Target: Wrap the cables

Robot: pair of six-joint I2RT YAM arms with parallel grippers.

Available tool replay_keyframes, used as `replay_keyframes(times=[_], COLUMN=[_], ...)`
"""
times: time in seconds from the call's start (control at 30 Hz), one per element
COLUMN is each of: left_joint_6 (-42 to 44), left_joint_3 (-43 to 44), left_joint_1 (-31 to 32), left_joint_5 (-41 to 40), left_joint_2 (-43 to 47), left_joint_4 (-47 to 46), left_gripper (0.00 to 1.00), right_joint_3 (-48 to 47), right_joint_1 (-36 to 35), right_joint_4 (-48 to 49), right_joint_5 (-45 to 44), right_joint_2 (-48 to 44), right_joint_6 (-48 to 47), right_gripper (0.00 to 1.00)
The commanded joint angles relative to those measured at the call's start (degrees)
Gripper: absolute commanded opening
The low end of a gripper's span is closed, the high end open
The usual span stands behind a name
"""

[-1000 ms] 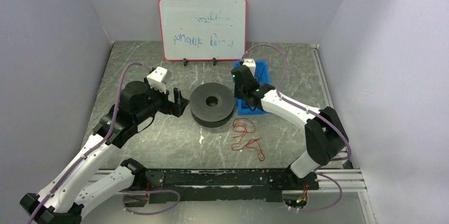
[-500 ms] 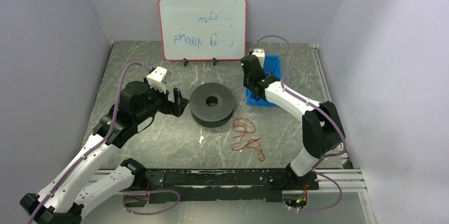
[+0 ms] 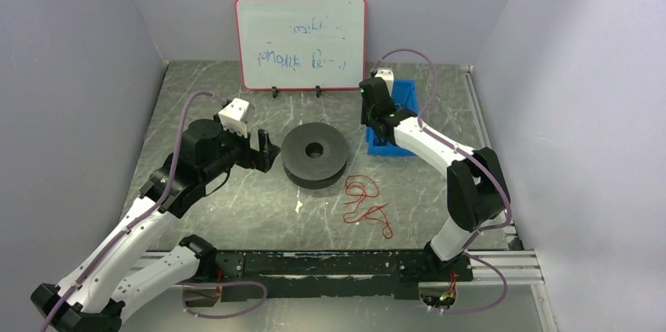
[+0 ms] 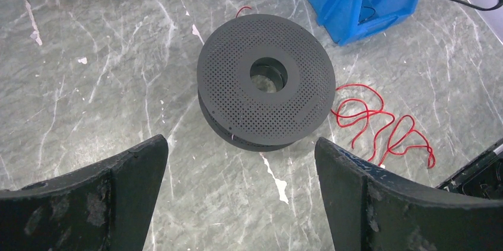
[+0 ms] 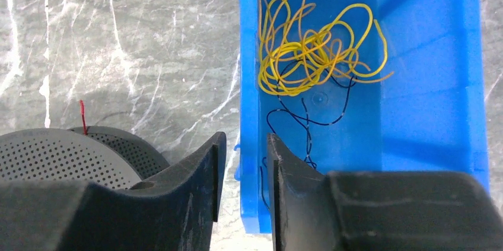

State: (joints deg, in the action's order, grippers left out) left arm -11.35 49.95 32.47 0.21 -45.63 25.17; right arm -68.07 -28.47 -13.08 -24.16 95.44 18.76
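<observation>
The red cable [image 3: 365,202] lies in loose loops on the table to the near right of the black spool [image 3: 315,154]; it also shows in the left wrist view [image 4: 379,123]. A short red end [image 5: 83,123] sticks up behind the spool [image 5: 53,156]. My left gripper [image 3: 269,151] is open and empty, just left of the spool [image 4: 267,82], fingers spread wide [image 4: 240,143]. My right gripper [image 3: 376,132] straddles the left wall of the blue bin [image 5: 427,55], jaws nearly closed on that wall [image 5: 243,138].
The blue bin [image 3: 400,147] holds tangled yellow wire [image 5: 314,49] and a thin dark wire [image 5: 305,117]. A red-framed whiteboard [image 3: 301,41] stands at the back. A metal rail runs along the near table edge [image 3: 345,263]. Grey walls enclose the sides.
My right gripper moved right and back, and the blue bin shifted right with it, away from the spool. The left arm, spool and red cable stayed put.
</observation>
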Motion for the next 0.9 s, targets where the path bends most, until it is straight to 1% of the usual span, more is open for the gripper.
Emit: replay_keyframes(times=[0.0, 0.1, 0.27, 0.4, 0.53, 0.63, 0.77, 0.87], left_joint_6=[-0.4, -0.7, -1.1, -1.2, -1.2, -1.7, -2.7, -3.1], left_joint_3=[-0.1, -0.1, -0.1, -0.3, 0.1, 0.3, 0.5, 0.6], left_joint_1=[0.2, 0.2, 0.2, 0.2, 0.2, 0.2, 0.2, 0.2], left_joint_5=[-0.8, -0.8, -0.8, 0.3, 3.2, 4.6, 5.9, 6.0], left_joint_2=[-0.8, -1.4, -2.1, -3.0, -5.0, -6.3, -7.5, -7.6], left_joint_4=[0.2, 0.1, 0.0, -0.5, -0.4, -0.5, -0.6, -1.0], left_gripper=[0.98, 0.99, 1.00, 1.00, 0.99, 0.99, 0.98, 0.98], right_joint_3=[0.8, 1.3, 3.6, 4.9, 7.1, 9.1, 12.5, 14.9], right_joint_1=[-0.1, -0.1, -0.1, 0.0, -0.1, -0.3, -2.5, -4.4], right_joint_4=[2.2, 0.9, -1.3, -5.2, -10.1, -14.0, -19.2, -20.8], right_joint_5=[0.2, 0.6, 4.0, 9.1, 13.4, 18.2, 22.0, 23.3], right_joint_2=[-4.5, -7.3, -14.5, -19.2, -23.3, -25.9, -27.5, -28.3], right_joint_6=[-0.3, 0.1, 0.4, -0.1, -0.7, -1.6, -1.4, -0.5], right_gripper=[0.41, 0.46, 0.49, 0.49, 0.50, 0.50, 0.50, 0.50])
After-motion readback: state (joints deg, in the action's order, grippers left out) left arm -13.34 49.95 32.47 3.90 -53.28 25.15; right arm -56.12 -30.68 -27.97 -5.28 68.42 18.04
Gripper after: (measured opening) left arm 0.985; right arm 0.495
